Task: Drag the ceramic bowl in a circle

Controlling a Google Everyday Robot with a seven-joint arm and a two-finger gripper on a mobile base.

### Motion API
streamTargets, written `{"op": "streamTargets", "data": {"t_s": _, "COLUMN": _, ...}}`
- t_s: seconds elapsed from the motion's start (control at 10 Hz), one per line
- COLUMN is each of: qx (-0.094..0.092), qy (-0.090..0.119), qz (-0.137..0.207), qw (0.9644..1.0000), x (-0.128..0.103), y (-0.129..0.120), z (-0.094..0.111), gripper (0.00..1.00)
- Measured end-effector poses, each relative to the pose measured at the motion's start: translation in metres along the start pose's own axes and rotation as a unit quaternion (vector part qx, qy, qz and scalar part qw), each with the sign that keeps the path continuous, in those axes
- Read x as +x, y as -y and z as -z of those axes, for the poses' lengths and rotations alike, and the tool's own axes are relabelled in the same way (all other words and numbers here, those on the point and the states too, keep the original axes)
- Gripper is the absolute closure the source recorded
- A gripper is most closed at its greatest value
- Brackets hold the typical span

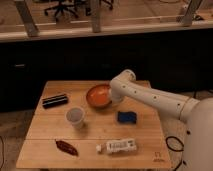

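Observation:
The ceramic bowl is a shallow, glossy orange bowl with a darker rim. It sits on the wooden table at the back middle. My white arm reaches in from the right. The gripper is at the bowl's right rim, touching it. The arm's end hides the fingers.
A small white cup stands left of centre in front of the bowl. A black flat object lies at the back left. A blue sponge lies right of centre. A dark red object and a white bottle lie near the front edge.

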Motion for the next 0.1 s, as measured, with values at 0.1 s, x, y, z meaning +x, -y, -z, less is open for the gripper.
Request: {"op": "streamTargets", "data": {"t_s": 0.1, "qx": -0.001, "qy": -0.003, "qz": 0.004, "qw": 1.0000, "x": 0.0001, "y": 0.0009, "z": -0.0010, "gripper": 1.00}}
